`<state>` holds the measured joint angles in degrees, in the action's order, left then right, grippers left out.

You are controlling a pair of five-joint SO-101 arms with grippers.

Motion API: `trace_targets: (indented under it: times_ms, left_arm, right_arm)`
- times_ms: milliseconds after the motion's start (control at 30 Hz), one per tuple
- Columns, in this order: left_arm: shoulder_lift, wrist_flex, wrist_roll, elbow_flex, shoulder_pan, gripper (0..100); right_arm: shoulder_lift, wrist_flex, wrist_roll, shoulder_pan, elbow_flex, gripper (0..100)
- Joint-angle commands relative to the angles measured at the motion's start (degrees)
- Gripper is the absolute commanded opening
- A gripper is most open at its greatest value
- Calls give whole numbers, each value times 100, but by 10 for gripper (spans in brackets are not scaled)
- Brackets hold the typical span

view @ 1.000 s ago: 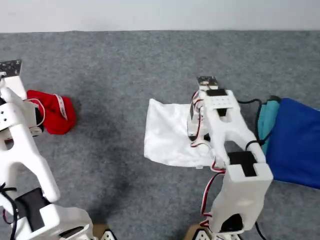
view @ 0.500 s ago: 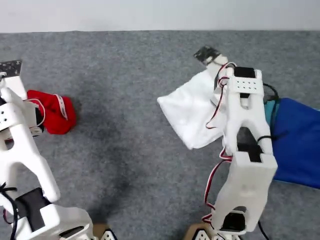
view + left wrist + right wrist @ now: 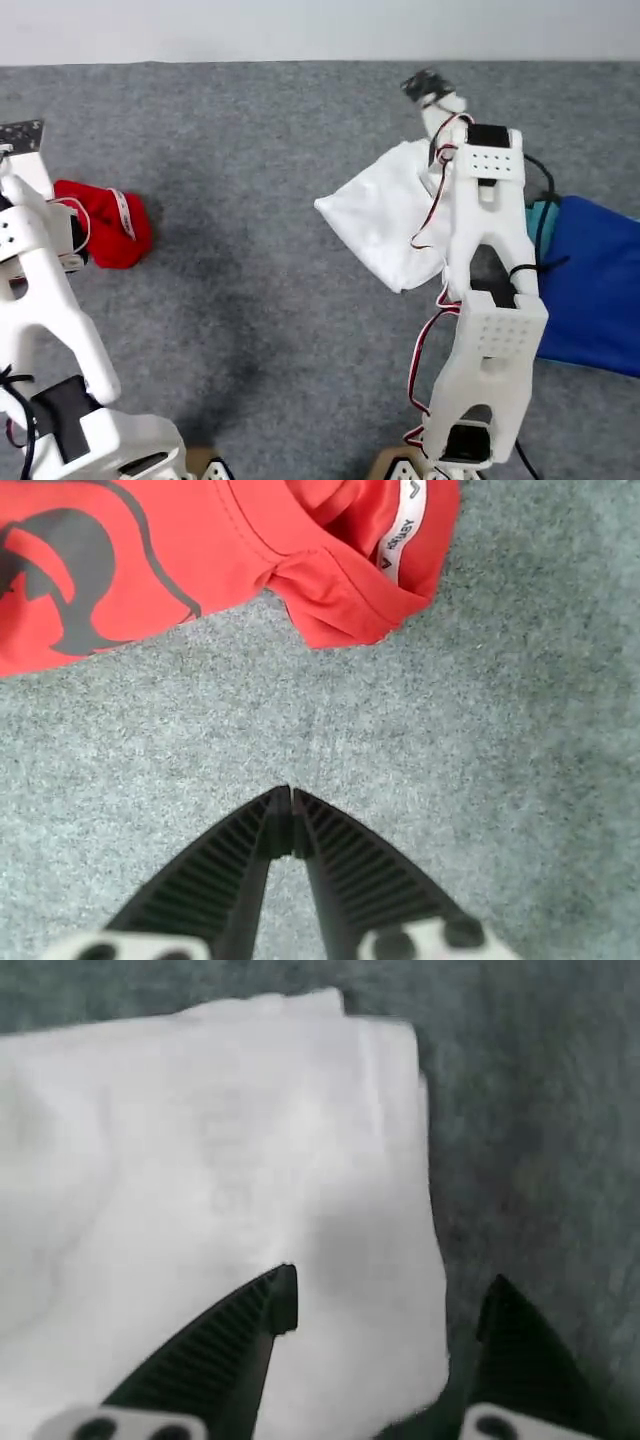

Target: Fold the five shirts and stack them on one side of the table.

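A white shirt (image 3: pixel 385 220) lies partly folded and skewed at the table's middle right. My right arm (image 3: pixel 485 190) stretches over its right edge. In the right wrist view my right gripper (image 3: pixel 390 1300) is open just above the white shirt (image 3: pixel 220 1140), one finger over the cloth and the other at its edge. A crumpled red shirt (image 3: pixel 105 222) lies at the far left beside my left arm (image 3: pixel 35 260). My left gripper (image 3: pixel 291 802) is shut on nothing, over bare carpet short of the red shirt (image 3: pixel 200 550). A blue shirt (image 3: pixel 590 285) lies on a teal one (image 3: pixel 530 232) at the right edge.
Grey carpet (image 3: pixel 240 300) covers the table. Open carpet runs between the red shirt and the white one. The right arm's black cable (image 3: pixel 535 185) runs toward the blue and teal pile. A pale wall borders the far edge.
The right arm swung toward the far side and slightly right. The white shirt went with it, turned from flat and square to a skewed shape. The left arm has kept still.
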<state>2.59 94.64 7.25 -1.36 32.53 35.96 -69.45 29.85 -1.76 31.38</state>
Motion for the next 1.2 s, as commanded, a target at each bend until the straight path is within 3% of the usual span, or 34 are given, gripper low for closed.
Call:
trace_targets:
  times_ms: [0, 267, 433, 633, 733, 1000, 1167]
  left_arm:
    - [62, -26, 44, 154, 26, 5]
    - [62, -26, 53, 171, 18, 5]
    - [62, -35, 53, 171, 18, 5]
    - [18, -44, 53, 171, 18, 5]
    - [18, -44, 53, 171, 18, 5]
    - [18, -53, 62, 154, 18, 5]
    - [18, -70, 62, 154, 35, 5]
  right_arm:
    - [-716, -374, -1116, 75, 343, 303]
    - [-1068, -1464, -2840, 242, 343, 303]
    - [-1059, -2053, -5231, 549, 343, 307]
    - [-453, -1613, -6655, 769, 343, 496]
    - [-66, -1112, -6919, 787, 343, 526]
    - [1033, 356, -7112, 796, 343, 432]
    - [1543, 752, -7138, 831, 360, 363]
